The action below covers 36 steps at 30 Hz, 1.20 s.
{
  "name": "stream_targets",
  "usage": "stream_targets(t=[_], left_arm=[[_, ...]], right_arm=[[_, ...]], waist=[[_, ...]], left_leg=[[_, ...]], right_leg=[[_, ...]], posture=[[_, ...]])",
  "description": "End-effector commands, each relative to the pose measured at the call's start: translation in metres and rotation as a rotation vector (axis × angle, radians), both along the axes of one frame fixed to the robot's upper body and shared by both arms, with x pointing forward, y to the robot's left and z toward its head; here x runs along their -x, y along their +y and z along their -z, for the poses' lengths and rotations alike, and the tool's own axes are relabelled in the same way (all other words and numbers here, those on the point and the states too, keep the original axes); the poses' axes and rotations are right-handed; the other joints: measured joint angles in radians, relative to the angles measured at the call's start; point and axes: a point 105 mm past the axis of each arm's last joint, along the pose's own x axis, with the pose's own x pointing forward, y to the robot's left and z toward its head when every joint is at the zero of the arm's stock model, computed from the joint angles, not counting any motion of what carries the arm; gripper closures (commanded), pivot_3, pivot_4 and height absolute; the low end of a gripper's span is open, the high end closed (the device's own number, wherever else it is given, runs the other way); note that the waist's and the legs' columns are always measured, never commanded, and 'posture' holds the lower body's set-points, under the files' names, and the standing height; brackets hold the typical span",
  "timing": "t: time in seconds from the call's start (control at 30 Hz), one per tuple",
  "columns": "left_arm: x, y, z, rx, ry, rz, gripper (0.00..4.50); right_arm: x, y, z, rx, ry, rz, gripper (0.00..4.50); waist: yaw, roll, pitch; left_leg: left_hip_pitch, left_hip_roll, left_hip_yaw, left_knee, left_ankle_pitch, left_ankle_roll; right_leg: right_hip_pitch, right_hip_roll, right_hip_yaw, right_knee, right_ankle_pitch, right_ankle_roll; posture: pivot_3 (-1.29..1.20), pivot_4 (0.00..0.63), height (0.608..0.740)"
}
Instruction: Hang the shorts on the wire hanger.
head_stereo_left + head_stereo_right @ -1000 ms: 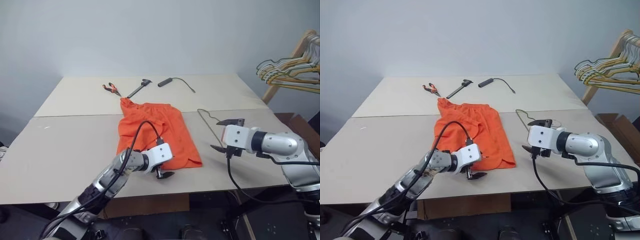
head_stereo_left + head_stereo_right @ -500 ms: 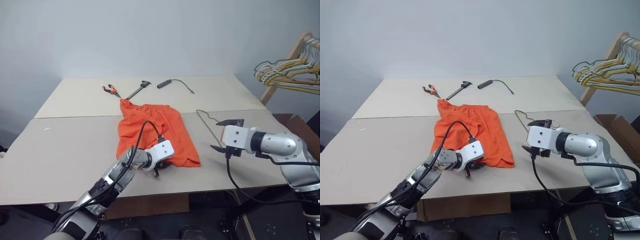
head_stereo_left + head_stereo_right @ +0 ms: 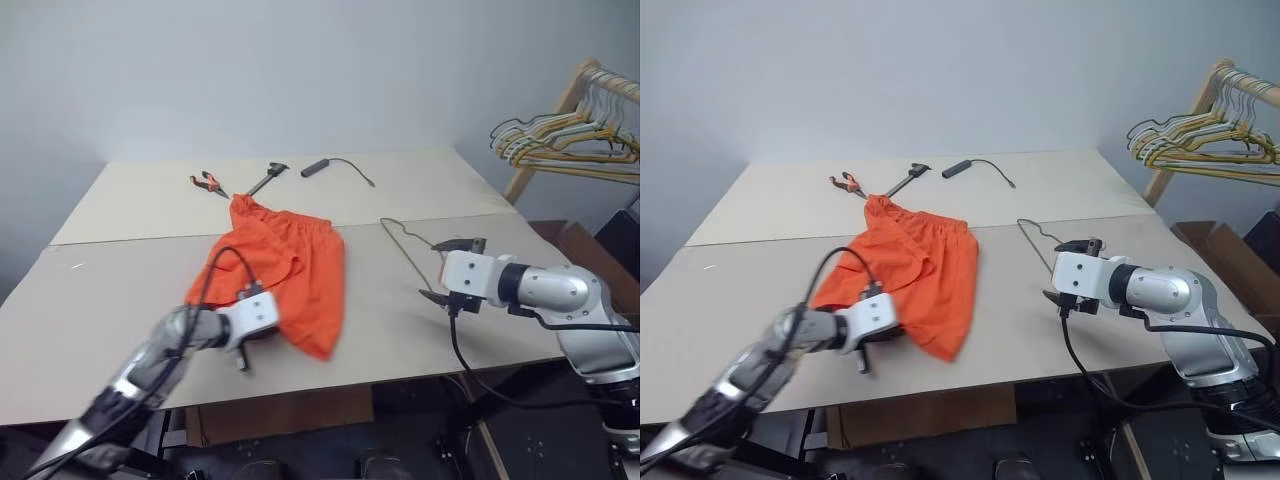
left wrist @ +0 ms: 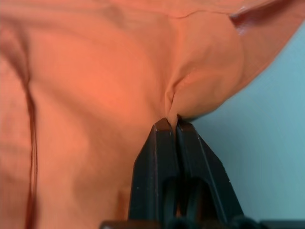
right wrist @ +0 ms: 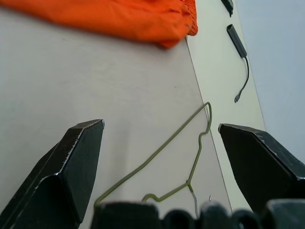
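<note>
the left gripper [image 4: 172, 125] pinches the orange shorts [image 3: 285, 270] by a hem, right gripper [image 3: 452, 270] gaping above the wire hanger [image 5: 181, 157] at three o'clock, hanging not begun.

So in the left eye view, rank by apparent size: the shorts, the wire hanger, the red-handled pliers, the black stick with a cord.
1. the shorts
2. the wire hanger
3. the red-handled pliers and the black stick with a cord: they look about alike, so unranked.
</note>
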Motion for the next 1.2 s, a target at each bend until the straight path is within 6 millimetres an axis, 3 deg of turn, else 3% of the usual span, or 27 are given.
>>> stream_targets(t=[0.03, 0.17, 0.3, 0.4, 0.6, 0.8, 0.87, 0.93, 1.07, 1.2], left_arm=[[0.012, 0.029, -0.031, 0.034, -0.055, 0.156, 4.46], [0.007, 0.069, -0.036, -0.03, -0.057, 0.14, 4.46], [-0.011, 0.089, -0.039, -0.046, -0.117, 0.102, 4.46], [-0.018, 0.091, -0.039, -0.036, -0.147, 0.131, 3.78], [-0.021, 0.1, -0.032, -0.123, -0.127, 0.176, 1.88], [0.004, 0.108, -0.048, -0.096, 0.056, 0.231, 0.06], [0.012, 0.111, -0.054, -0.078, 0.09, 0.236, 0.02], [0.017, 0.11, -0.059, -0.058, 0.103, 0.245, 0.02], [0.036, 0.081, -0.066, 0.096, 0.132, 0.331, 0.02], [0.053, 0.051, -0.054, 0.206, 0.14, 0.366, 0.02]], right_arm=[[-0.005, 0.01, -0.013, -0.02, -0.055, -0.029, 0.0], [-0.007, 0.015, -0.012, -0.028, -0.056, -0.044, 0.0], [-0.007, 0.017, -0.012, -0.03, -0.055, -0.05, 0.0], [-0.005, 0.017, -0.012, -0.034, -0.054, -0.051, 0.0], [-0.001, 0.015, -0.012, -0.033, -0.049, -0.045, 0.0], [0.002, 0.016, -0.009, -0.037, -0.041, -0.037, 0.0], [0.002, 0.017, -0.009, -0.04, -0.039, -0.036, 0.0], [0.002, 0.017, -0.009, -0.044, -0.038, -0.037, 0.0], [0.0, 0.018, -0.009, -0.049, -0.04, -0.033, 0.0], [0.001, 0.018, -0.009, -0.054, -0.043, -0.026, 0.0]], waist=[[0.004, -0.001, 0.0], [0.026, 0.0, 0.001], [0.048, 0.0, 0.001], [0.055, 0.0, 0.001], [0.051, -0.001, 0.001], [0.042, -0.001, 0.001], [0.037, -0.001, 0.001], [0.034, -0.001, 0.001], [0.03, -0.001, 0.001], [0.025, -0.001, 0.001]], left_leg=[[0.0, 0.0, 0.0, 0.0, 0.0, 0.0], [-0.001, 0.0, 0.002, 0.0, 0.0, 0.0], [-0.001, 0.0, 0.009, 0.0, 0.0, 0.0], [-0.002, 0.0, 0.011, 0.0, 0.0, 0.0], [-0.003, 0.0, 0.013, 0.0, 0.0, 0.0], [-0.006, 0.001, 0.013, 0.0, 0.0, 0.0], [-0.011, 0.001, 0.014, 0.001, 0.0, 0.0], [-0.014, 0.001, 0.014, 0.002, 0.0, 0.0], [-0.014, 0.001, 0.014, 0.003, 0.0, 0.0], [-0.013, 0.001, 0.013, 0.003, 0.0, 0.0]], right_leg=[[-0.001, -0.001, 0.0, 0.0, -0.001, -0.001], [-0.001, -0.002, -0.001, 0.0, -0.002, -0.002], [-0.001, -0.001, -0.003, 0.0, -0.002, -0.002], [-0.003, -0.001, -0.003, 0.0, -0.001, 0.001], [-0.004, -0.001, -0.003, 0.001, -0.001, 0.001], [-0.007, -0.001, -0.003, 0.002, -0.001, 0.001], [-0.014, -0.001, -0.002, 0.004, -0.001, 0.001], [-0.018, -0.001, -0.001, 0.007, -0.001, 0.001], [-0.018, -0.001, -0.001, 0.011, -0.002, 0.001], [-0.018, -0.001, 0.0, 0.011, -0.003, 0.001]], posture=[[0.09, 0.0, 0.74], [0.1, 0.0, 0.74], [0.09, 0.0, 0.74], [0.08, 0.0, 0.74], [0.07, 0.0, 0.74], [0.06, 0.0, 0.74], [0.07, 0.0, 0.74], [0.07, 0.0, 0.74], [0.06, 0.0, 0.74], [0.05, 0.0, 0.74]])
